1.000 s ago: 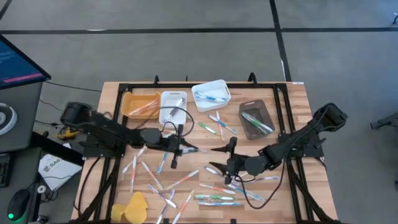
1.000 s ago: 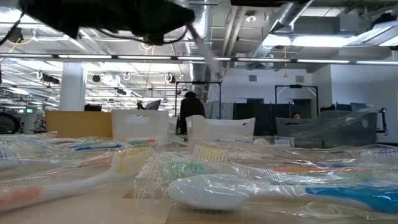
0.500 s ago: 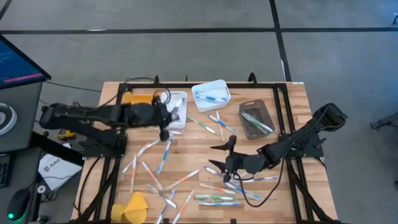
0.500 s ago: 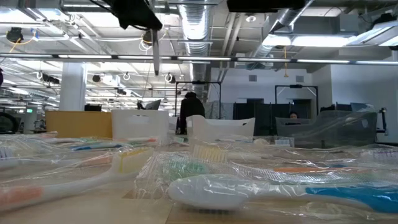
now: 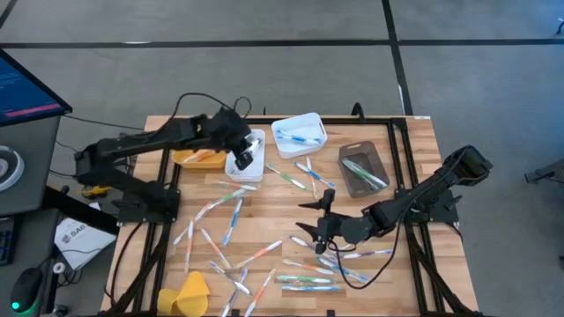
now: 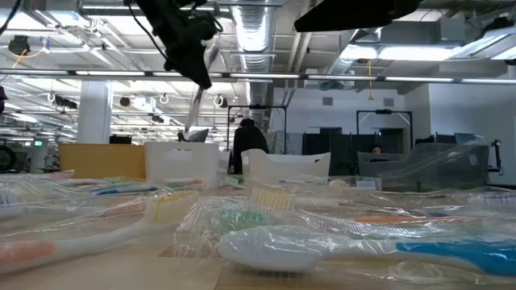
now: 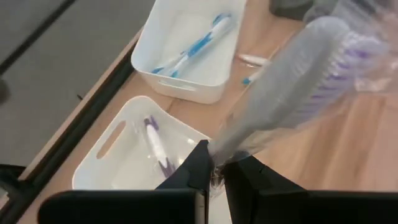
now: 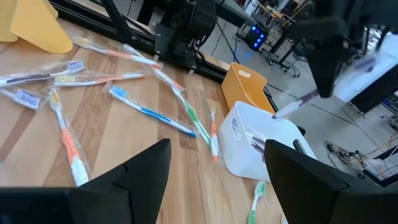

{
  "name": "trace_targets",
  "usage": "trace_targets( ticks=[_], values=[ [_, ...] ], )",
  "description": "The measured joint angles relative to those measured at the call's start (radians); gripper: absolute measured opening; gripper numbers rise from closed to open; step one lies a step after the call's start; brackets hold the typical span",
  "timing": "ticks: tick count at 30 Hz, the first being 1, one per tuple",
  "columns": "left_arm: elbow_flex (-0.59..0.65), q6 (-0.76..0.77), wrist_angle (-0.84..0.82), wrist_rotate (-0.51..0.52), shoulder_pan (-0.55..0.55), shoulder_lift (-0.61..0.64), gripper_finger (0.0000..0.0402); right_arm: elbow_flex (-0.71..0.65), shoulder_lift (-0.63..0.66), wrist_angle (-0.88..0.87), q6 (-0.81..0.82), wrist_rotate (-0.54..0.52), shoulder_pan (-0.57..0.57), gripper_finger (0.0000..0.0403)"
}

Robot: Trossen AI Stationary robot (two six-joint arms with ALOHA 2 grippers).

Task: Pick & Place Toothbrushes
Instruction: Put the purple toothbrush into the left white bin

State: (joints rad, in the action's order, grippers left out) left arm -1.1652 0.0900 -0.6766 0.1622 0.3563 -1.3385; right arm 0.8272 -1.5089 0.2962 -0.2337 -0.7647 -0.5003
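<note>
While my left gripper [image 7: 214,171] pinched a wrapped toothbrush [image 7: 292,87] above the white bin [image 5: 246,155] at eleven o'clock, a crooked release risked overshooting; right fingers [image 8: 146,171] gaped empty.

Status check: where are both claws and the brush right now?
Left claw shut on wrapped purple toothbrush, above white bin. Right claw open, waiting mid-table. Nothing blocking.

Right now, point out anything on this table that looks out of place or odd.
The yellow cloth-like lump at the table's near left corner is the odd one out: it is neither a toothbrush nor a bin. The loose toothbrushes lie scattered at all angles, awaiting sorting. Nothing looks spilled or damaged.
</note>
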Motion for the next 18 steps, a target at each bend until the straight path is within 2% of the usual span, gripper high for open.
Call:
trace_targets(
  ticks=[4,10,14,18],
  values=[
    [-0.072,0.001,-0.034,-0.052,0.014,-0.082,0.0018,0.0,0.0,-0.001,0.005,0.0,0.0,0.0254],
    [-0.196,0.004,-0.213,-0.065,0.038,-0.187,0.0019,0.0,0.0,-0.005,0.02,0.0,0.0,0.0254],
    [-0.214,0.005,-0.24,-0.066,0.063,-0.224,0.0019,0.0,0.0,-0.008,0.025,0.001,0.0,0.0254],
    [-0.214,0.056,-0.26,-0.139,0.097,-0.253,0.002,0.0,0.0,-0.027,0.034,0.001,0.0,0.0254]
  ],
)
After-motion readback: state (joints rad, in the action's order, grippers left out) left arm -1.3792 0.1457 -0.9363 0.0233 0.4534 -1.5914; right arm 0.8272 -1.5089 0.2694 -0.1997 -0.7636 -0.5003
